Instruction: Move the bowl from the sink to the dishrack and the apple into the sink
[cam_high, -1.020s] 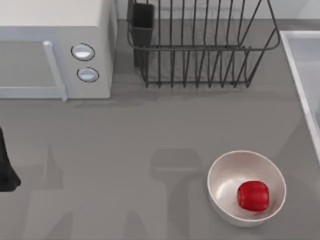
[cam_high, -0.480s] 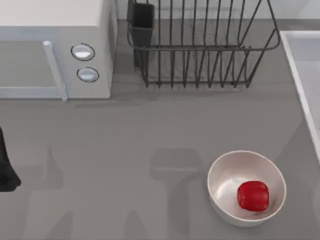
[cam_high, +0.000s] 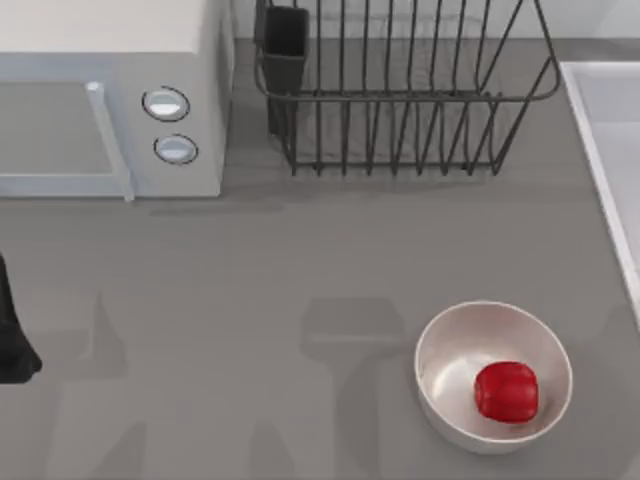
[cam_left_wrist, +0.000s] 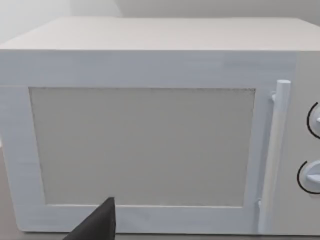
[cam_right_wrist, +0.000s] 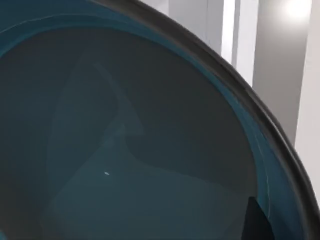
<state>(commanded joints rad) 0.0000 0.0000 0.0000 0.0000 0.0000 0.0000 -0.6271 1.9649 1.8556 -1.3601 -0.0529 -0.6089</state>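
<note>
The grey counter (cam_high: 300, 260) carries a boxy white microwave (cam_high: 110, 95) with two round knobs at its back left, seen close from my left wrist. Beside it stands the large dark wire dishrack (cam_high: 400, 90) of thin upright bars, a dark rectangular cup at its left corner. The pale white-grey rectangular sink (cam_high: 605, 150) sits at the counter's right edge. My left arm (cam_high: 12, 330) rests parked at the left edge; whether its hand is open I cannot tell. The round teal-blue bowl (cam_right_wrist: 125, 140) lies right beneath my right wrist; my right hand's grip I cannot tell. The plain off-white bowl (cam_high: 450, 350) sits front right, holding the small glossy red apple (cam_high: 506, 390)
</note>
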